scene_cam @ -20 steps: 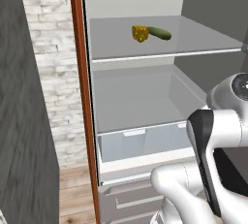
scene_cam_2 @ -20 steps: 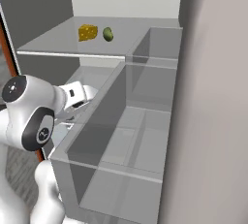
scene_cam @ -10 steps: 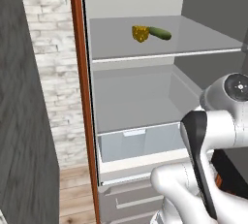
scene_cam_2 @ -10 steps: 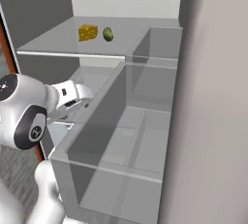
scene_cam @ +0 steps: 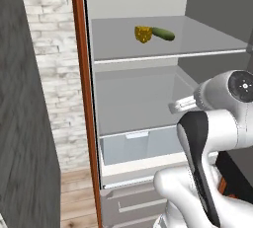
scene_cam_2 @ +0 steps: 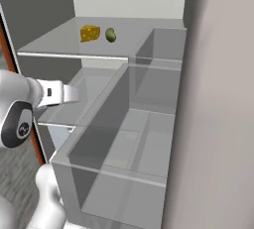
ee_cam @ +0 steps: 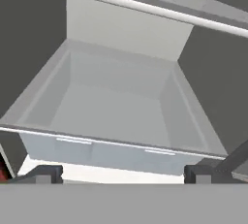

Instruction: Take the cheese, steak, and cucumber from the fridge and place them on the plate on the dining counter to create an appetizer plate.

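A: What is changed against the earlier pictures?

B: In the left base view the arm's round joint is seen higher at the right edge than it was a second ago, and the forearm has been swung further towards the fridge (scene_cam: 138, 98). In the right base view the white wrist at the left edge has been drawn back a little towards that edge. The cheese and cucumber are found where they were; the camera has not been moved.

A: How is the gripper (ee_cam: 123, 173) set?

B: Its jaws are spread wide. In the hand view the two dark fingertips (ee_cam: 44, 173) are seen far apart at the bottom of the frame, and nothing is held between them or touched by them. It is pointed at the clear crisper drawer (ee_cam: 121, 121), which is seen across the middle of that frame.

A: Where are the foods?

B: The cheese (scene_cam: 143, 34), a yellow speckled wedge, is seen at the upper middle of the left base view on the glass shelf (scene_cam: 197, 42). The cucumber (scene_cam: 163, 34), dark green and oblong, lies just beside it to the right, seemingly touching. In the right base view both are seen at the upper left, slightly apart. In the hand view they are cut by the top edge.
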Robot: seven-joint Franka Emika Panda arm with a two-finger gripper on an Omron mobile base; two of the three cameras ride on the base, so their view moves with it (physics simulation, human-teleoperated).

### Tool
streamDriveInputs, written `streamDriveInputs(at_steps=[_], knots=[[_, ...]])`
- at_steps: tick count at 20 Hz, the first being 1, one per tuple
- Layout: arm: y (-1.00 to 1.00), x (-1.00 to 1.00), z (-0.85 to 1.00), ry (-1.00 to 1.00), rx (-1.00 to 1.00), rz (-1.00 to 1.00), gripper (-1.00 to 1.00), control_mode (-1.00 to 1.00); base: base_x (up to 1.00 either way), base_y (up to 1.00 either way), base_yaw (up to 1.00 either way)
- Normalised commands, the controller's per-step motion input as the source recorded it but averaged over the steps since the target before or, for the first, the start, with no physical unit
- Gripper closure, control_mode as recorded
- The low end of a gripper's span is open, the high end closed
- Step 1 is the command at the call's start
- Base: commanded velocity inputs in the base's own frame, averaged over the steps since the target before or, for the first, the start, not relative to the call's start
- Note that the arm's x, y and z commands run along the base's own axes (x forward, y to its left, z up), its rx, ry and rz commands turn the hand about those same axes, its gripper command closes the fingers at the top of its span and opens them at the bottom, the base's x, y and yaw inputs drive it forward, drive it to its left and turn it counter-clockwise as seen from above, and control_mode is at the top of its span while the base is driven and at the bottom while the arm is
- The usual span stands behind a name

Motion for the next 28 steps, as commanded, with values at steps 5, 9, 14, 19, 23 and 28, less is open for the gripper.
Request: streamDriveInputs(at_steps=[5, 9, 14, 19, 23, 28], knots=[[0.04, -0.17, 0.56, -0.07, 0.26, -0.01, -1.00, -1.00, 0.00, 0.00, 0.00], [0.23, -0.13, 0.53, -0.06, 0.06, 0.00, -1.00, -1.00, 0.00, 0.00, 0.00], [0.11, -0.02, 0.43, 0.00, -0.04, -0.05, -1.00, -1.00, 0.00, 0.00, 0.00], [0.00, 0.01, 0.17, 0.00, 0.00, -0.08, -1.00, -1.00, 0.00, 0.00, 0.00], [0.00, 0.19, 0.07, 0.00, 0.06, -0.10, -1.00, -1.00, 0.00, 0.00, 0.00], [0.00, 0.26, 0.32, 0.01, 0.12, -0.04, -1.00, -1.00, 0.00, 0.00, 0.00]])
